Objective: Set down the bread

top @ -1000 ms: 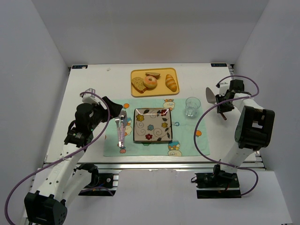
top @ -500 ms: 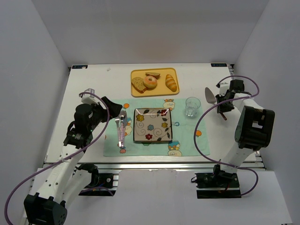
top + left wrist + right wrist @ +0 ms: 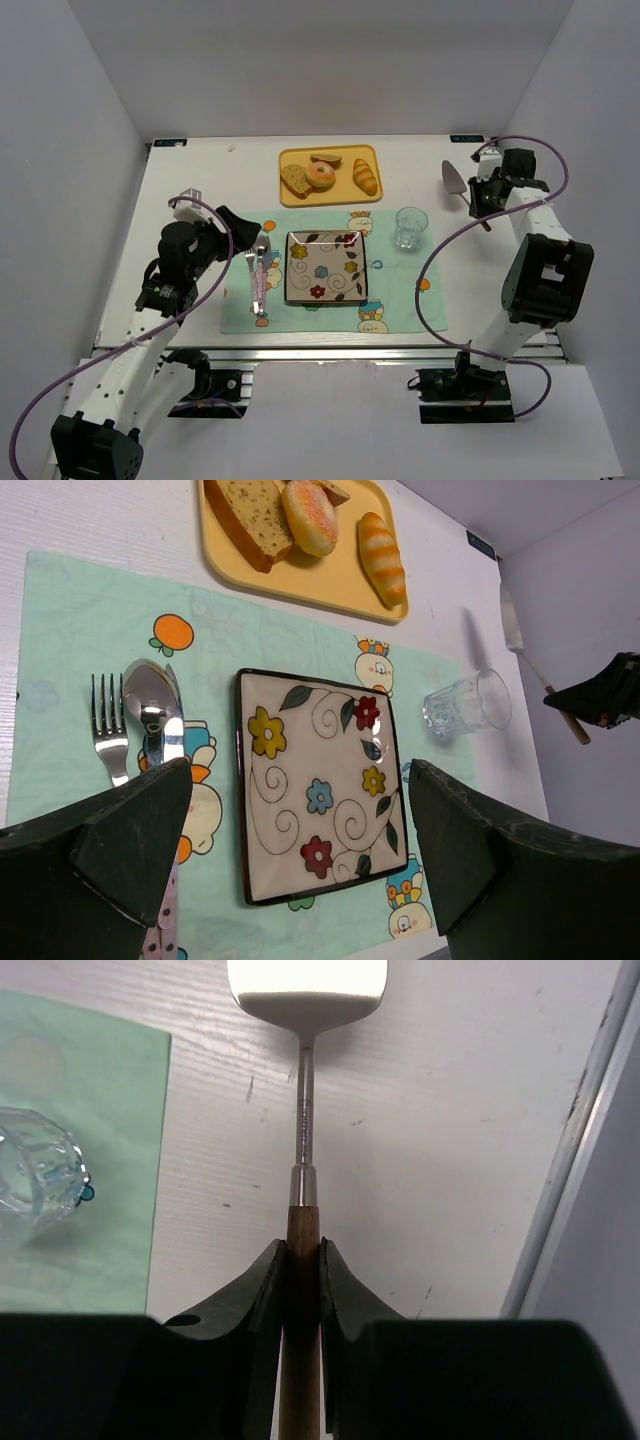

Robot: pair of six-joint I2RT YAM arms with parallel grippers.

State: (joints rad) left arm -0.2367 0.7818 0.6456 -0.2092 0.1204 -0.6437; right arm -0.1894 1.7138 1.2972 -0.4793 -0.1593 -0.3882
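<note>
Right wrist: right hand tight on spatula handle; left hand wide apart.

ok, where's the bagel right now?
Top view: the bagel sits on the yellow tray at the far centre of the table, between the toast slice on its left and the croissant on its right, beyond the plate.

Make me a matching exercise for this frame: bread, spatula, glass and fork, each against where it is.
1 bread
2 spatula
3 glass
4 fork

A on the mat, right of the plate
B on the yellow tray
C on the mat, left of the plate
D clamped in the right gripper

Pairs: 1-B, 2-D, 3-A, 4-C
</note>
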